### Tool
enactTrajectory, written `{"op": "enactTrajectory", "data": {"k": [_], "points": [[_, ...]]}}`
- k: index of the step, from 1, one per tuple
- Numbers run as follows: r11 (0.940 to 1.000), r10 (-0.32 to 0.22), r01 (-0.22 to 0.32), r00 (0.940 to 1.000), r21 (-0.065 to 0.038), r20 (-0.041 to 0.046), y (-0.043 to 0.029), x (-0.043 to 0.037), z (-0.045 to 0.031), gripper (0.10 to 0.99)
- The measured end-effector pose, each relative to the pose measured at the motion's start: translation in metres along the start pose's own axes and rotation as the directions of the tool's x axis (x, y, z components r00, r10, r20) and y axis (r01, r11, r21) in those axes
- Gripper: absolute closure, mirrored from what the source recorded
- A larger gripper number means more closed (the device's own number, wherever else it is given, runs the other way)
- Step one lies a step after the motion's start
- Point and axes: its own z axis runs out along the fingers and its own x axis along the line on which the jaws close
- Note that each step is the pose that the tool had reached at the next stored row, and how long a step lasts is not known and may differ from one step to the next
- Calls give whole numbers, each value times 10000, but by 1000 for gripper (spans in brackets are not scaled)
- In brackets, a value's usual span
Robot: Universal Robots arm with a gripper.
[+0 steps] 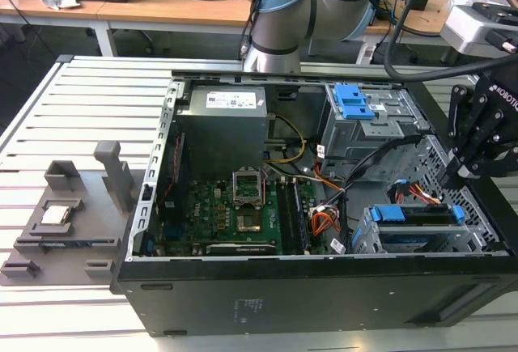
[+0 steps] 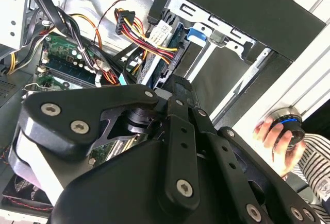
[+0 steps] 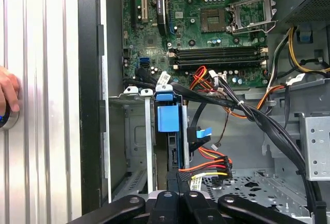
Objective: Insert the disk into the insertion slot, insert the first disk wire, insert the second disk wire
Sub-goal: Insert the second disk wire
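The disk, dark with a bright blue bracket, lies inside the silver perforated insertion slot at the exterior view's right. My gripper hangs at the disk's far end. In the first wrist view the fingers meet at the gripper, shut near a black wire connector with red, yellow and orange leads, just behind the disk's blue bracket in the slot. The second wrist view has the gripper at the same coloured wire, beside the blue tab.
A taller grey cage with a blue latch stands behind the slot. A motherboard, a power supply and loose cables fill the case. A blue flat connector hangs near the disk. A person's hand rests on a knob outside the case.
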Motion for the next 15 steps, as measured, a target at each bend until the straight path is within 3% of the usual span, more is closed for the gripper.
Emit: {"op": "enactTrajectory", "data": {"k": [8,9,10,12,15], "points": [[10000,0,0,10000,0,0,0,0,-1,973],[10000,0,0,10000,0,-1,0,0,-2,918],[10000,0,0,10000,0,0,0,0,-2,918],[10000,-1,1,10000,0,0,0,0,-2,792],[10000,0,0,10000,0,-1,0,0,-3,725]]}}
